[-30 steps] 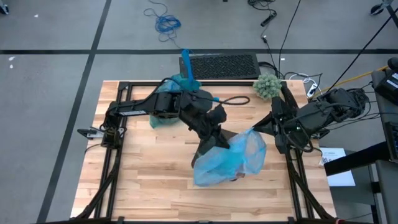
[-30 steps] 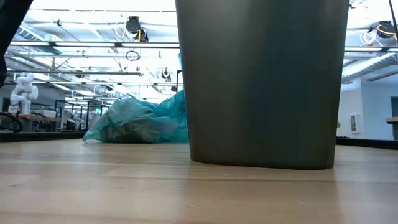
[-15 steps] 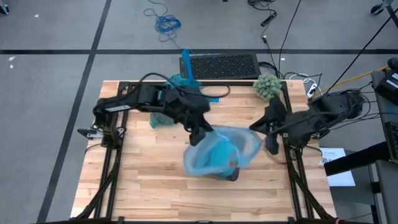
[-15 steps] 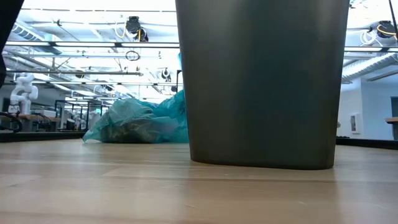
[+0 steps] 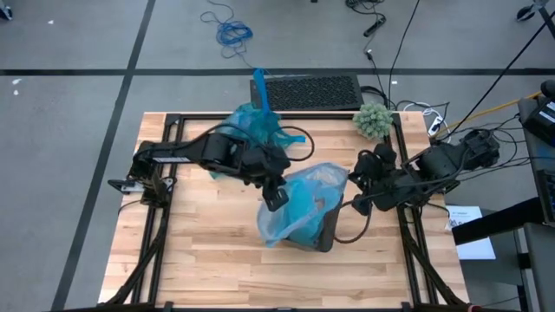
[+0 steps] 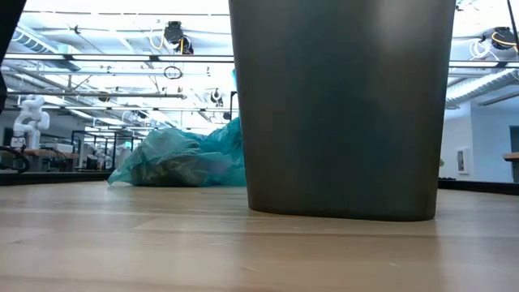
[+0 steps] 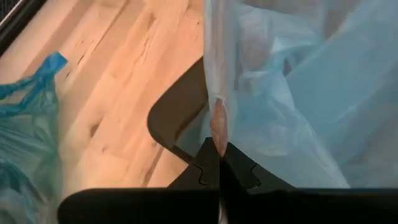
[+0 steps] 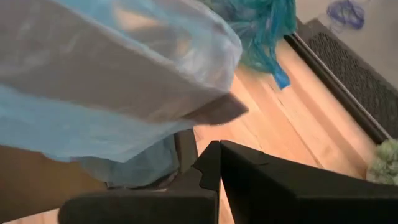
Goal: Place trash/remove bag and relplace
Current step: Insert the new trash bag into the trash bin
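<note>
**Inspector:** Presently, what is the state of the fresh liner [image 5: 299, 204]?

**Assistant:** It is a pale blue, see-through bag, now draped over the dark bin [image 5: 323, 232] near the middle of the bench [image 5: 199, 251]. A second ago it hung spread between the two arms, over the bin. It has since been lowered onto the rim, with its mouth gaping upward.

**Inspector:** And the arms?

**Assistant:** The left gripper [image 7: 219, 163] has its fingers pressed together, pinching the liner's edge at the bin's left side. The left wrist view shows the film caught between the tips just above the bin's rounded corner. The right gripper [image 8: 219, 163] also has its tips together, at the bin's right side. I cannot tell whether it holds film; the liner hangs just ahead of it rather than plainly between the tips.

**Inspector:** Where is the trash?

**Assistant:** No loose wads show. The filled teal bag [image 5: 247, 130] lies knotted near the bench's rear edge, well apart from the bin. The fuzzy green ball [image 5: 373, 120] sits at the rear right corner.

**Inspector:** Your reading?

**Assistant:** Removal looks finished and replacement is under way. In my judgement the liner still needs its edge stretched around the whole rim, as it bulges over the left side only.
</note>
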Available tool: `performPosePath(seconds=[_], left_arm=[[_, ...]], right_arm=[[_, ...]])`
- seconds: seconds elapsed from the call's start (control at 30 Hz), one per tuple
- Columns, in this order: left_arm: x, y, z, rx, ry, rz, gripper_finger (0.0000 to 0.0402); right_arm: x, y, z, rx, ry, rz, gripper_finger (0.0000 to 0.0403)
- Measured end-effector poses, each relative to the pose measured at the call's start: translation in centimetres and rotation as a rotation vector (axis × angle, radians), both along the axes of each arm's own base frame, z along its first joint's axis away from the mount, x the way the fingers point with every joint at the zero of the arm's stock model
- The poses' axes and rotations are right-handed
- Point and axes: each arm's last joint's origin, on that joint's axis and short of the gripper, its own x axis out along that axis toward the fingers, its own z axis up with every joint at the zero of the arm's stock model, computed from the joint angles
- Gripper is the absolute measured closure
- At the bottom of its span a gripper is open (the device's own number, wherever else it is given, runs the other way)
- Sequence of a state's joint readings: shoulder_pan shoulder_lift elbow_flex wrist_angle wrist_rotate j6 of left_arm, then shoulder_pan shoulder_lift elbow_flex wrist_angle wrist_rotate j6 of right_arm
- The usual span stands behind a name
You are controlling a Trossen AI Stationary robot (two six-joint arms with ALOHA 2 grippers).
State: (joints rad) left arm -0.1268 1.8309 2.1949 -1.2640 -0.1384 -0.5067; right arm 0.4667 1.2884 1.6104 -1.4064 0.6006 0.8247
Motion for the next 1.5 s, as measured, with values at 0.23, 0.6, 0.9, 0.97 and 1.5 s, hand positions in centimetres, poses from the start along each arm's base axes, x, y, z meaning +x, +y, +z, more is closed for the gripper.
performPosePath(seconds=[0.23, 0.6, 0.9, 0.97, 1.5], left_arm=[[0.5, 0.0, -1.2, 0.027, 0.024, -0.029, 0.0401], [0.5, 0.0, -1.4, 0.046, 0.035, -0.05, 0.0401], [0.9, -0.1, -1.1, 0.028, -0.018, -0.072, 0.0401], [1.2, -0.1, -0.8, 0.027, -0.052, -0.084, 0.0401], [1.8, 2.1, -0.4, 0.058, -0.11, -0.059, 0.0402]], right_arm=[[-1.7, -0.1, 1.5, 0.087, -0.107, 0.023, 0.0403], [-3.2, -0.3, 7.4, 0.16, -0.389, 0.338, 0.0295], [0.5, -0.8, 6.5, 0.049, -0.31, 0.422, 0.018], [1.1, -1.0, 6.1, 0.082, -0.281, 0.443, 0.0189], [0.0, 2.2, 5.1, 0.221, -0.162, 0.63, 0.0401]])
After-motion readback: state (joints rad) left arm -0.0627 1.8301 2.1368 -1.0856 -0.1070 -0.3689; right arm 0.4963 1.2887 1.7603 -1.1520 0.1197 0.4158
